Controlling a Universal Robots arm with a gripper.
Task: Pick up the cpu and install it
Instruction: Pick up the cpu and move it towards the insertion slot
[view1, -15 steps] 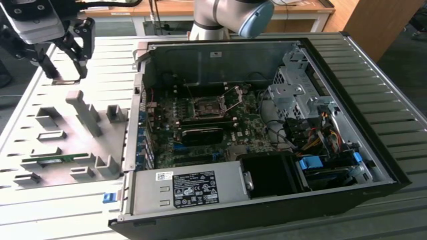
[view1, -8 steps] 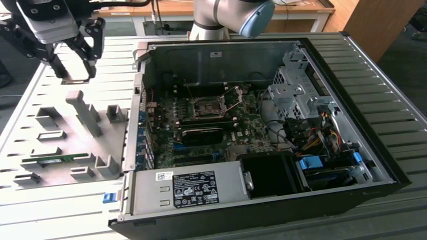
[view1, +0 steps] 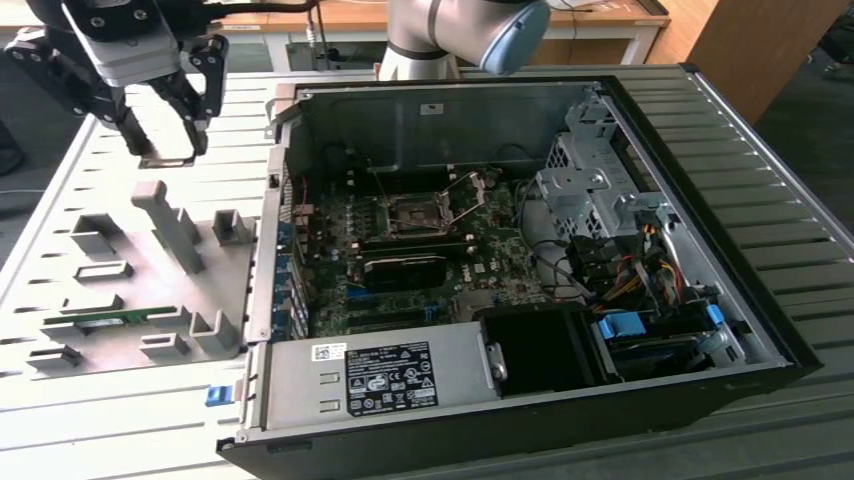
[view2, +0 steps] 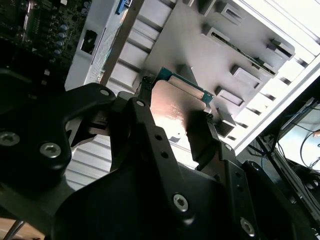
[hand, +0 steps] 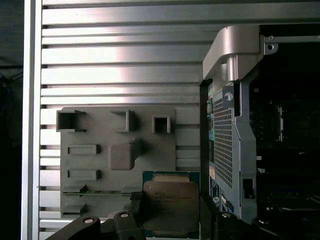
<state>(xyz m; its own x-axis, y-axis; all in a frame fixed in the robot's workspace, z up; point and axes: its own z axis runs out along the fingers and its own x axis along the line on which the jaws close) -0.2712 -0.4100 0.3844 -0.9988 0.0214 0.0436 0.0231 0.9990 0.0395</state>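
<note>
The arm (view1: 454, 25) reaches along the bench's (view1: 761, 210) far edge. Its gripper (view1: 170, 150) points down over the far end of the one grey tray (view1: 134, 295), near the bench's far corner at the exterior view's left. One cpu (hand: 170, 205) is clamped between two fingers (hand: 207, 212), raised above the tray. One open case (view1: 721, 290) lies beside the tray and holds one socket (view1: 407, 215). One green memory stick (view1: 107, 318) rests on the tray.
</note>
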